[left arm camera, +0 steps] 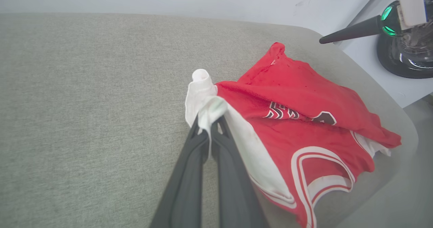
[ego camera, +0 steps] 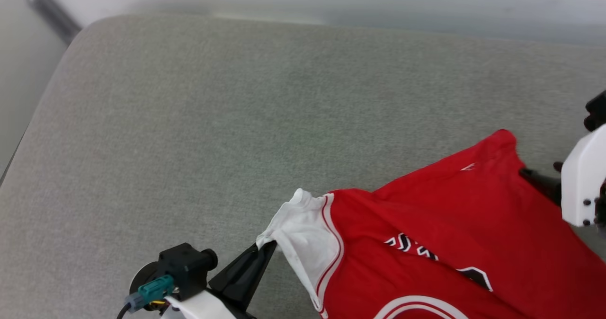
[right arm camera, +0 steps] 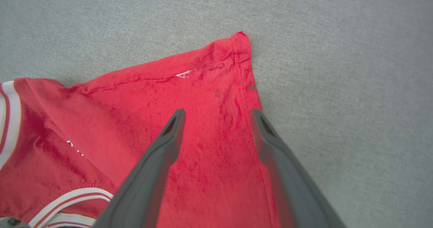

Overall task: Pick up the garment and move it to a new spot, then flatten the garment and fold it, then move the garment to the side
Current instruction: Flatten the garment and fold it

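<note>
The garment (ego camera: 426, 224) is a red jersey with a white sleeve, dark lettering and a white arc, lying rumpled on the grey cushion at the lower right. My left gripper (ego camera: 267, 248) is shut on the white sleeve's edge; in the left wrist view the fingers (left arm camera: 199, 143) pinch the white cloth of the garment (left arm camera: 304, 119). My right gripper (right arm camera: 216, 114) stands open just above the red corner of the garment (right arm camera: 203, 96), with nothing between its fingers. In the head view the right gripper's dark finger (ego camera: 539, 181) lies at the garment's right edge.
The grey cushion (ego camera: 236, 120) spreads wide to the left and back, its rounded edge at the far left. A pale wall runs behind it. In the left wrist view a dark round base (left arm camera: 402, 52) stands on the white floor beyond the cushion's corner.
</note>
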You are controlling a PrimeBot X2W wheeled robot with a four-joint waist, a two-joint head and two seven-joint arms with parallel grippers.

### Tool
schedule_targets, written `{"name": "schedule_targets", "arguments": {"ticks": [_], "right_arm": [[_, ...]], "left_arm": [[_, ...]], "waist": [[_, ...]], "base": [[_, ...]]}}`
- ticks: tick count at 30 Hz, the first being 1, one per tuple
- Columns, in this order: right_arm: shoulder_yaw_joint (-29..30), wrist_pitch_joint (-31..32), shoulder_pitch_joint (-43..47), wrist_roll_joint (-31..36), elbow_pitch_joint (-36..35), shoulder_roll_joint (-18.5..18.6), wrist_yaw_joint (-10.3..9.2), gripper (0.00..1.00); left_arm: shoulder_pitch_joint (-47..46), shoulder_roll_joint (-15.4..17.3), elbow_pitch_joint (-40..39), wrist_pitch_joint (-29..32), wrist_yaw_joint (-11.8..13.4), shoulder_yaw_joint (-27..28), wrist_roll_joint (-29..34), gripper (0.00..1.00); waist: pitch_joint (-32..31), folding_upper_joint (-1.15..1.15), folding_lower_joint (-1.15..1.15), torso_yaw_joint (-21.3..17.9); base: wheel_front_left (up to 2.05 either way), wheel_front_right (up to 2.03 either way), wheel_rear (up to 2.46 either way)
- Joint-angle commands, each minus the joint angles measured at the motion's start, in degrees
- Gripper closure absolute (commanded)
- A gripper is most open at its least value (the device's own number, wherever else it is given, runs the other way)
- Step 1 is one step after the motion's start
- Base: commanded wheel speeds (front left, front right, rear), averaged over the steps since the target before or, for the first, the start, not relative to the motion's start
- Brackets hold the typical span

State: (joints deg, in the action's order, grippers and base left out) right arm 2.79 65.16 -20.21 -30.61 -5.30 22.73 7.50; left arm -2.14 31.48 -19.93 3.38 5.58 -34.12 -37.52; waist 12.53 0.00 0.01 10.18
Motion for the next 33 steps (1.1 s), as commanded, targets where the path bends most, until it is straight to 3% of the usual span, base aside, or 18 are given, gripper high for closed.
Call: {"name": "schedule_targets", "arguments": {"ticks": [1, 11, 23, 24, 25, 26, 33], "right_arm": [[-0.7, 0.0, -3.0, 1.9, 2.7, 0.6, -0.02, 0.00], [-3.9, -2.4, -10.2, 7.0, 15.0, 3.7, -0.02, 0.00], [-8.3, -3.4, -9.6, 6.5, 21.4, 4.7, -0.02, 0.00], [-8.7, -3.8, -9.6, 6.2, 21.7, 4.8, -0.02, 0.27], [-8.8, -4.6, -9.8, 6.2, 21.9, 4.8, -0.02, 0.87], [-8.9, -5.4, -10.1, 6.2, 22.1, 4.7, -0.02, 1.00], [-8.8, -11.8, -12.8, 5.4, 24.0, 4.9, -0.03, 1.00]], "left_arm": [[-1.3, -1.0, -0.5, -0.3, -0.4, -0.1, 0.0, 1.00], [-4.6, -3.7, 1.2, -1.0, -2.0, -2.4, 1.0, 1.00], [-5.9, -4.9, 2.6, -1.7, -2.9, -3.4, 1.0, 1.00], [-6.0, -4.9, 2.7, -1.6, -2.9, -3.5, 1.0, 1.00], [-6.0, -4.9, 2.8, -1.6, -2.9, -3.5, 1.0, 1.00], [-6.0, -4.9, 3.0, -1.6, -2.9, -3.6, 0.9, 1.00], [-5.7, -3.9, 3.2, -1.8, -2.7, -3.0, 0.7, 1.00]], "waist": [[3.3, 0.00, -0.01, 3.3], [8.6, 0.00, -0.01, 9.0], [10.1, 0.00, -0.01, 10.6], [10.1, 0.00, -0.01, 10.6], [10.0, 0.00, -0.01, 10.6], [9.8, 0.00, -0.01, 10.6], [7.0, 0.00, -0.01, 8.9]], "base": [[0.00, 0.00, 0.00], [0.00, 0.00, 0.00], [0.00, 0.00, 0.00], [0.00, 0.00, 0.00], [0.00, 0.00, 0.00], [0.00, 0.00, 0.00], [0.00, 0.00, 0.00]]}}
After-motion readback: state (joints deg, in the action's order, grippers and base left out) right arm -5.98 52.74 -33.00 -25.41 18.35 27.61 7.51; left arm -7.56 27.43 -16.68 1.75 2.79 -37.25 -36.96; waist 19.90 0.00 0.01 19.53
